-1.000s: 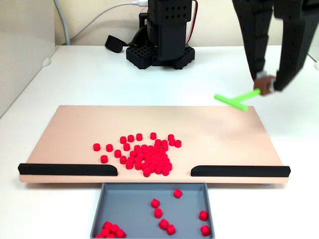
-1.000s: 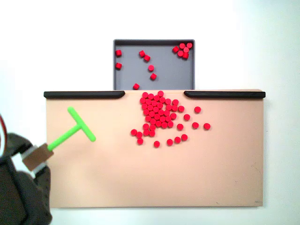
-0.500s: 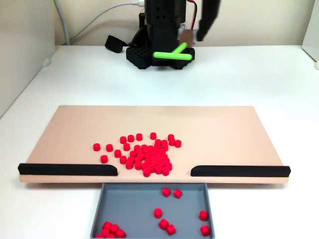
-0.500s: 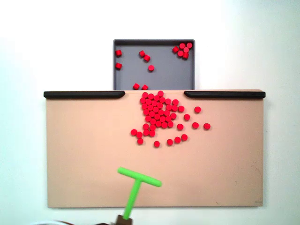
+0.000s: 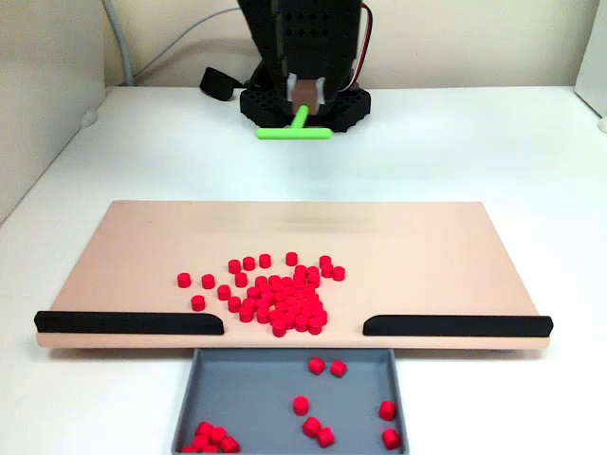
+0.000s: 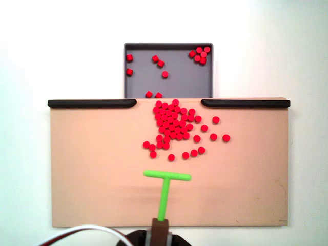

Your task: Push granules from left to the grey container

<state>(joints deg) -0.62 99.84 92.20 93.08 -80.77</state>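
Red granules (image 5: 280, 299) lie in a loose pile on the beige board (image 5: 427, 256), just behind the gap between two black strips. In the top-down fixed view the granules (image 6: 174, 125) spread below the grey container (image 6: 179, 77), which holds several more. The grey container (image 5: 247, 389) sits at the board's front edge in the front fixed view. My gripper (image 5: 303, 95) is shut on the brown handle of a green T-shaped pusher (image 5: 294, 133), held above the table behind the board. From above, the pusher (image 6: 165, 189) hangs over the board's near part, its crossbar towards the pile, with my gripper (image 6: 160, 233) at the bottom edge.
Black strips (image 5: 128, 322) (image 5: 455, 325) line the board's front edge on either side of the gap. The arm's black base (image 5: 303, 104) stands on the white table behind the board. A grey cable (image 5: 171, 47) runs off to the back left.
The gripper swung the pusher from the board's side to the centre line behind the pile, crossbar now square to the granules. One granule shifted inside the container.
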